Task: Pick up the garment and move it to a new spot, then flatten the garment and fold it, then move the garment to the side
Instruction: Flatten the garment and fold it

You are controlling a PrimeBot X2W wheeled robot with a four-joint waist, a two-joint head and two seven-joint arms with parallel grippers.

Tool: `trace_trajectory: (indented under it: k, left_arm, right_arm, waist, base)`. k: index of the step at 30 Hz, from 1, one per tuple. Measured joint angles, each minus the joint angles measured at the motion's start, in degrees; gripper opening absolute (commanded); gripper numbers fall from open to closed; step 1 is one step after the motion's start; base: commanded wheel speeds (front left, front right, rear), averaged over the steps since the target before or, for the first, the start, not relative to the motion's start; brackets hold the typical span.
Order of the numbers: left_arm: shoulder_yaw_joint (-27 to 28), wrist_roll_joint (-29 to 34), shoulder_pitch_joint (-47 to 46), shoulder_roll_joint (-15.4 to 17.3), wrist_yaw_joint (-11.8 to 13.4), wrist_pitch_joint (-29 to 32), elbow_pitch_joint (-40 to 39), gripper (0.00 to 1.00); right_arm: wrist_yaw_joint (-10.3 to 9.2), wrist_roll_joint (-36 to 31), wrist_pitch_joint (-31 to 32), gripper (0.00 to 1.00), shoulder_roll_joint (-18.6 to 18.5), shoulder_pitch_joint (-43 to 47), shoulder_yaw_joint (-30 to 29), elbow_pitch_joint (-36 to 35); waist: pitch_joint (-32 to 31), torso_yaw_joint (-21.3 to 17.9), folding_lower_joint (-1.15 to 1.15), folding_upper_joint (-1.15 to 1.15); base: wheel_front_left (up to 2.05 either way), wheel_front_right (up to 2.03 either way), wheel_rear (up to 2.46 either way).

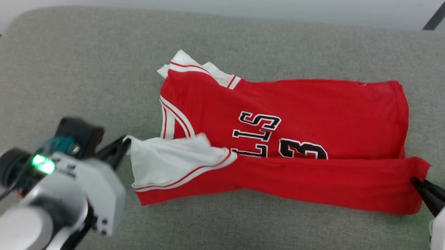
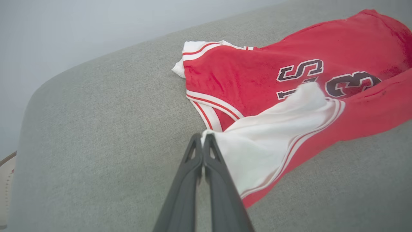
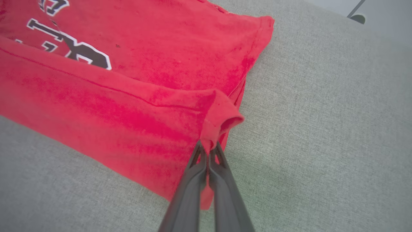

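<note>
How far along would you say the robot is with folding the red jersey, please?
Done: the jersey lies spread flat on the grey cushion. In hand: a first lengthwise fold, with the left gripper shut on the white sleeve, the right gripper shut on the red hem corner, and the near edge lapped over the lettering. Left: finishing the fold and moving the jersey to the side.

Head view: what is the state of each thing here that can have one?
garment: lying on the sofa, near edge folded over the lettering.
left gripper: shut on the white sleeve.
right gripper: shut on the red hem corner.
</note>
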Motion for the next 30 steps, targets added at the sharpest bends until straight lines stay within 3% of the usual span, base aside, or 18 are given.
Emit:
trace_trajectory:
  k: [9,14,17,18,19,20,21,22,23,24,25,26,30]
  left_arm:
    - [-3.8,0.4,-9.3,-9.2,-10.9,1.6,17.5,0.0]
    - [-5.1,-0.6,-10.8,-12.2,-14.5,1.6,25.1,0.0]
    - [-5.0,-1.7,-11.1,-13.4,-15.4,1.6,27.7,0.0]
    - [-5.0,-2.0,-11.1,-13.6,-15.5,1.7,28.3,0.0]
    - [-4.9,-2.5,-11.1,-13.9,-15.7,1.7,28.8,0.0]
    - [-4.7,-3.1,-11.1,-14.2,-15.7,1.7,29.1,0.0]
    - [-4.7,-3.2,-11.1,-14.3,-15.7,1.9,29.2,0.15]
    - [-4.6,-3.4,-11.1,-14.3,-15.7,2.1,29.2,0.29]
    - [-4.5,-3.9,-11.1,-14.4,-15.5,2.2,29.3,0.45]
    - [-4.4,-4.2,-11.1,-14.4,-15.4,2.4,29.2,0.61]
    - [-4.4,-4.3,-11.1,-14.3,-15.3,2.7,29.0,0.88]
    - [-4.4,-4.6,-11.0,-14.1,-15.3,2.9,28.6,1.0]
    - [-3.5,-5.3,-10.2,-13.4,-15.0,2.0,26.6,1.0]
  right_arm:
    - [0.0,-0.5,1.9,0.0,1.2,-7.7,4.3,6.4]
    - [0.0,0.3,2.7,0.0,1.5,-10.1,6.2,8.9]
    - [0.0,0.8,3.3,0.0,1.4,-10.9,6.9,9.6]
    - [0.0,1.1,3.7,0.06,1.3,-11.2,7.1,9.7]
    - [0.0,1.3,4.0,0.24,1.2,-11.5,7.2,9.7]
    - [0.0,1.3,4.3,0.35,1.1,-11.6,7.3,9.7]
    - [0.0,1.5,4.5,0.44,1.0,-11.6,7.4,9.7]
    - [0.0,1.6,5.1,0.68,0.9,-11.6,7.5,9.6]
    - [0.0,1.7,5.6,1.0,0.8,-11.7,7.7,9.5]
    - [0.0,1.8,6.1,1.0,0.7,-11.8,7.8,9.4]
    - [0.0,1.9,6.7,1.0,0.6,-11.9,7.8,9.3]
    - [0.0,1.9,7.2,1.0,0.5,-11.9,7.9,9.0]
    - [0.0,1.7,7.6,1.0,0.1,-12.0,8.0,7.4]
  waist:
    - [3.9,-0.6,0.0,0.0]
    - [5.3,-1.1,0.0,0.0]
    - [5.5,-1.3,0.0,0.0]
    - [5.5,-1.3,0.0,0.0]
    - [5.4,-1.4,0.0,0.0]
    - [5.3,-1.4,0.0,0.0]
    - [5.1,-1.4,0.0,0.0]
    - [4.9,-1.4,0.0,0.0]
    - [4.7,-1.4,0.0,0.0]
    - [4.4,-1.4,0.0,0.0]
    - [4.1,-1.4,0.0,0.0]
    - [3.8,-1.4,0.0,0.0]
    - [2.4,-1.5,0.0,0.0]
  base:
    - [0.0,0.0,0.0]
    - [0.0,0.0,0.0]
    - [0.0,0.0,0.0]
    - [0.0,0.0,0.0]
    - [0.0,0.0,0.0]
    - [0.0,0.0,0.0]
    - [0.0,0.0,0.0]
    - [0.0,0.0,0.0]
    - [0.0,0.0,0.0]
    - [0.0,0.0,0.0]
    - [0.0,0.0,0.0]
    - [0.0,0.0,0.0]
    - [0.0,0.0,0.0]
